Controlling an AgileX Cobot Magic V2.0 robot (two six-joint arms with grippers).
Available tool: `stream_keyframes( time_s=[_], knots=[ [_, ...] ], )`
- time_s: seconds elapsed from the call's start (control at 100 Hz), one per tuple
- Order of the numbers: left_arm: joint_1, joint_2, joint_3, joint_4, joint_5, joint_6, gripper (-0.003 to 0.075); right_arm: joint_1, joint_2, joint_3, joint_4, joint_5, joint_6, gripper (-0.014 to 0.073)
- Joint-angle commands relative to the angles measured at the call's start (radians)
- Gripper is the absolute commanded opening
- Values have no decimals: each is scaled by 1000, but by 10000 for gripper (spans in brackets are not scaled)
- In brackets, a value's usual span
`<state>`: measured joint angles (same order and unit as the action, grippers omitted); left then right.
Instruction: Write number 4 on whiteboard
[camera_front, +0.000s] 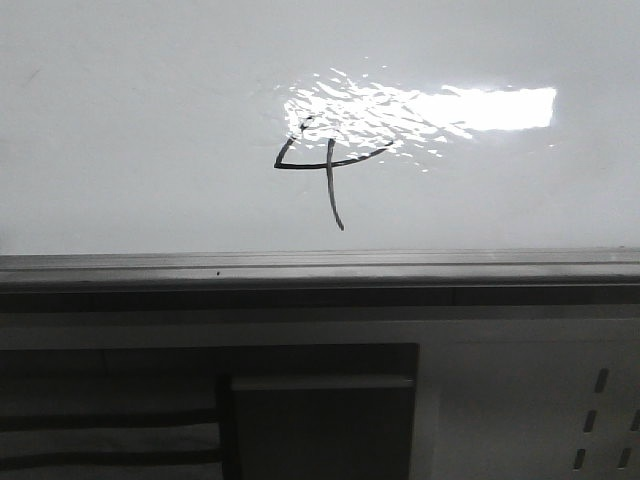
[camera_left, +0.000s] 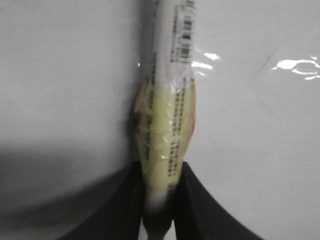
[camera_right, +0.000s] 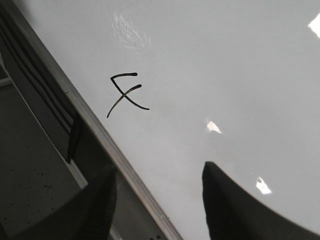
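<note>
The number 4 stands fully drawn on the whiteboard, near its framed lower edge and just beside the glare patch. The left pincer clamps the marker; the right pincer gapes wide and empty. Writing looks finished.

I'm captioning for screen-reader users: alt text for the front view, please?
A hand-drawn black number 4 sits mid-whiteboard, its crossbar running into a bright glare patch. Below runs the board's grey frame edge.
</note>
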<state>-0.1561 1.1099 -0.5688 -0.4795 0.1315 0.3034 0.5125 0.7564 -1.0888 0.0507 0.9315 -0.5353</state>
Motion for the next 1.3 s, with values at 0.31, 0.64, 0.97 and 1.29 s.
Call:
stream_keyframes(
  time_s=[0.31, 0.64, 0.97, 1.29],
  knots=[
    [4, -38, -75, 134, -9, 1, 336, -4, 0, -36, -38, -35, 204, 343],
    [4, -261, -411, 413, 619, -29, 336, -4, -2, -49, -119, 84, 544, 342],
    [4, -651, -105, 402, 308, -185, 335, -4, -185, 271, -150, -304, 587, 313],
    [4, -805, 154, 406, -8, -185, 6, -4, -289, 480, -229, -482, 586, -70]
  ],
)
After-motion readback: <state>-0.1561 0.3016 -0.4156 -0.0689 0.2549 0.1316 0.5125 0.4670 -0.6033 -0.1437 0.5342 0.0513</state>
